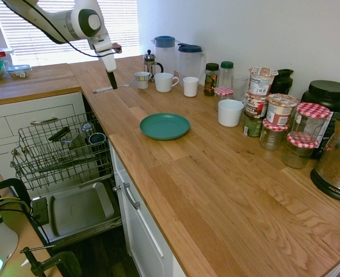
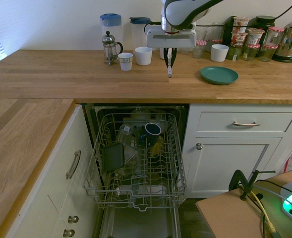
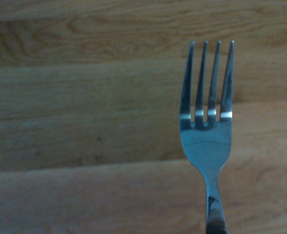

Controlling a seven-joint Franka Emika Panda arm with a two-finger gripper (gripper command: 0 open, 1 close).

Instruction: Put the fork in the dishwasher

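The slim silver fork is held over the wooden countertop near its edge, above the open dishwasher. My gripper points straight down with its fingers shut on the fork's handle end. From the other side, the fork pokes out just below the gripper. Up close, the fork shows its tines flat over the wood. The dishwasher's wire rack is pulled out over the lowered door, with a mug and other dishes in it.
Behind the gripper stand a French press, cups and two jugs. A green plate lies mid-counter. Jars and a white mug crowd the right side, and white drawers flank the dishwasher.
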